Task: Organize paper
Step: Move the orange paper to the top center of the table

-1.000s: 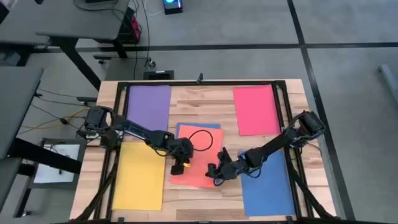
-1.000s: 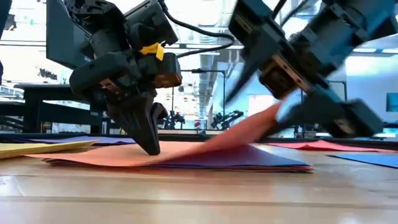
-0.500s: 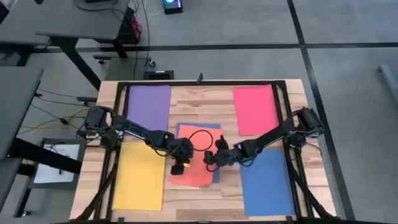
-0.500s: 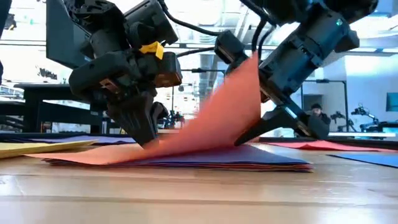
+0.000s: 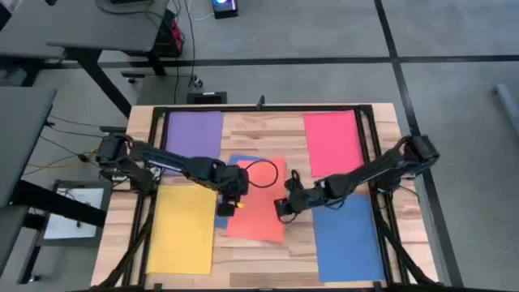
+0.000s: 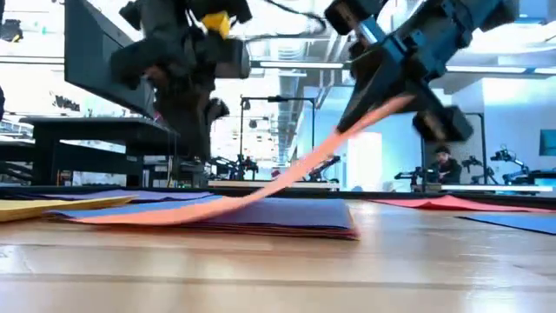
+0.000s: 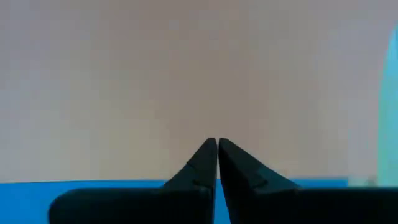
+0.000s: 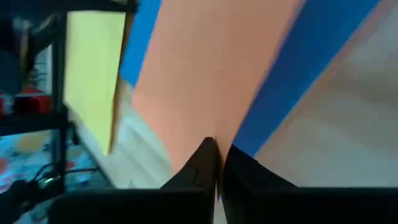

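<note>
Right gripper (image 5: 282, 208): pinched on the right edge of the salmon-orange sheet (image 5: 258, 199), fingers closed with the paper between them; in the low view the gripper (image 6: 360, 104) is up off the table with that edge raised.
Salmon-orange sheet: centre of the table (image 5: 243, 130); it runs down in a curve from the right gripper to lie flat on its left side, over a blue sheet (image 5: 220, 217) that shows at its left and top edges.
Left gripper (image 5: 229, 208): above the left edge of the salmon-orange sheet, lifted clear of the paper in the low view (image 6: 193, 152); fingertips together in its wrist view, seemingly holding nothing, though that view is blurred.
Purple sheet (image 5: 195, 135): flat, far left corner.
Pink-red sheet (image 5: 333, 142): flat, far right corner.
Yellow sheet (image 5: 182, 229): flat, near left, just beside the centre pile.
Second blue sheet (image 5: 349, 237): flat, near right, beside the right gripper.
</note>
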